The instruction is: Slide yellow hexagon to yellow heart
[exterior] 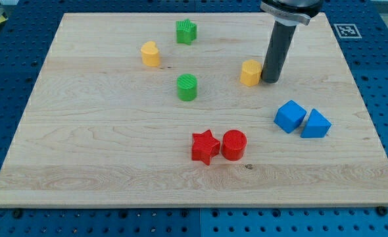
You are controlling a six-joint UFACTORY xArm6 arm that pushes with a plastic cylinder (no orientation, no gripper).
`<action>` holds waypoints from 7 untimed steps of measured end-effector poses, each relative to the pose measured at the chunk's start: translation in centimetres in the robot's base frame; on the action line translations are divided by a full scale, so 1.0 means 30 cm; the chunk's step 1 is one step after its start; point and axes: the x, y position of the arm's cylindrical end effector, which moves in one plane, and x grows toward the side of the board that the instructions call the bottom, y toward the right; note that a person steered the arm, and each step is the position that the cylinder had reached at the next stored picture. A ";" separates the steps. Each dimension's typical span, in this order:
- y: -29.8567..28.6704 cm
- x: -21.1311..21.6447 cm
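Observation:
The yellow hexagon (250,72) sits on the wooden board right of centre, towards the view's top. The yellow heart (150,54) lies far to its left, in the upper left part of the board. My tip (271,80) stands on the board right beside the hexagon's right side, touching it or nearly so. The rod rises from there to the view's top edge.
A green star (186,31) lies near the top, right of the heart. A green cylinder (187,87) stands between the heart and the hexagon, slightly lower. A red star (205,146) and red cylinder (234,145) touch near the bottom centre. A blue cube (290,116) and blue triangle (315,124) sit at the right.

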 end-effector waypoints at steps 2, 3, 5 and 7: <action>-0.065 -0.011; -0.136 -0.035; -0.257 -0.043; -0.390 -0.108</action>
